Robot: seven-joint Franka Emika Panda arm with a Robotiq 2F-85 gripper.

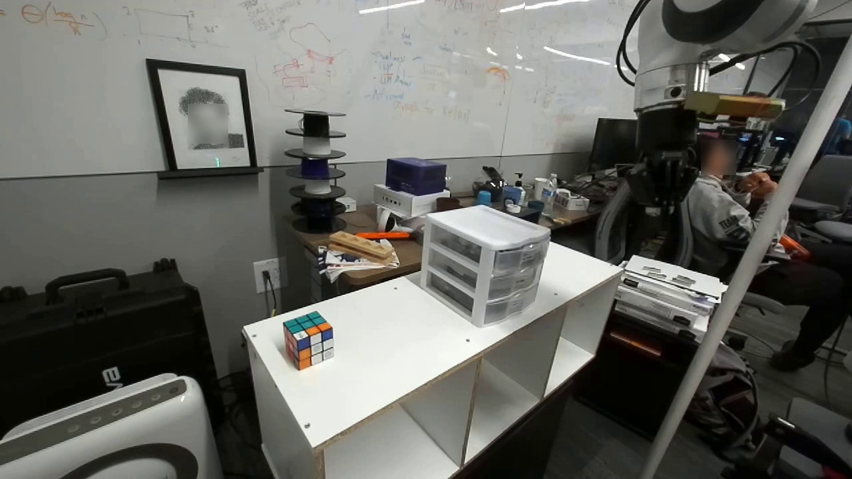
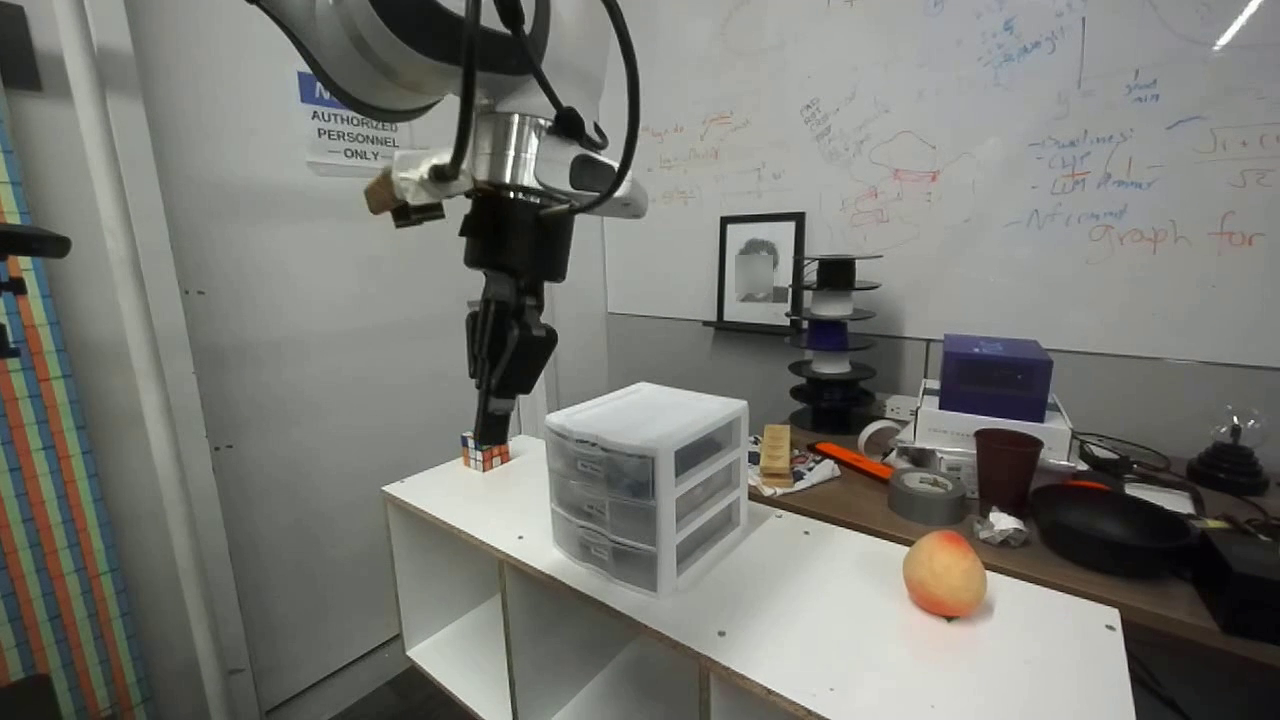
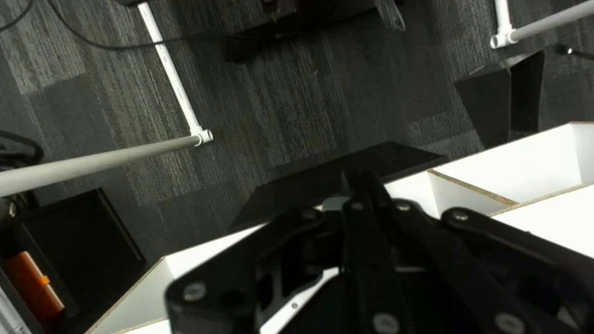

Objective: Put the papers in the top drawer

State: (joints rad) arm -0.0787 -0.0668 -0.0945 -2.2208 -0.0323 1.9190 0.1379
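The small white drawer unit (image 1: pixel 488 229) stands on the white shelf and shows in both exterior views. Its translucent top drawer (image 2: pixel 600 468) looks shut, flush with the drawers below; it also shows in an exterior view (image 1: pixel 521 258). A small crumpled whitish paper scrap (image 2: pixel 1002 527) lies on the brown desk by a dark cup; no other scrap is visible, and the drawer's contents are unclear. My gripper (image 2: pixel 491 428) hangs pointing down in the air, out in front of the drawer unit. Its fingers are together with nothing seen between them, also in the wrist view (image 3: pixel 364 181).
A Rubik's cube (image 1: pixel 309 340) sits at one end of the white shelf (image 1: pixel 386 332). A peach (image 2: pixel 945 574) sits at the other. Behind is a brown desk (image 2: pixel 1060 585) with a tape roll (image 2: pixel 927 497), cup and pan. White poles (image 1: pixel 752 259) stand nearby.
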